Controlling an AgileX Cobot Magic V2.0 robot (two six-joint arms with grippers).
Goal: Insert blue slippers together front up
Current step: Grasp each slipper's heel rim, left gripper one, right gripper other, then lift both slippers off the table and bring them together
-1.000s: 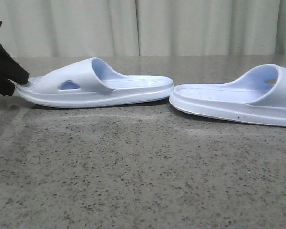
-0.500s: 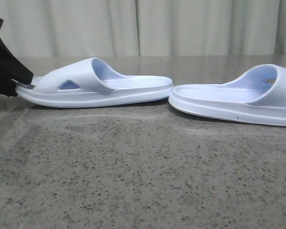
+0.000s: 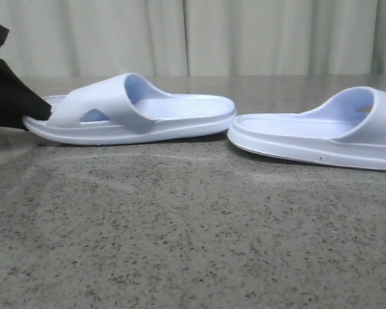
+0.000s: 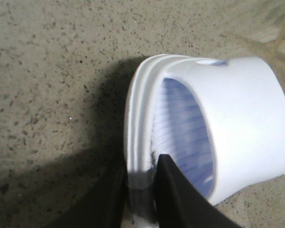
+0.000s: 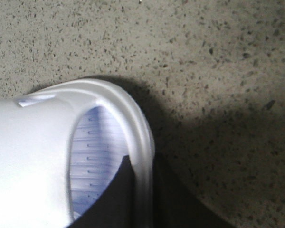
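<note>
Both grippers pinch toe rims — left gripper (image 4: 141, 190) on the left slipper (image 3: 132, 109), right gripper (image 5: 142, 190) on the right slipper (image 3: 321, 132) — atop the speckled table (image 3: 193, 232).

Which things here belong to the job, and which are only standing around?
Belong to the job:
- left blue slipper, toe rim pinched by left gripper
- right blue slipper, rim pinched by right gripper

Only around:
- speckled table
- pale curtain
</note>
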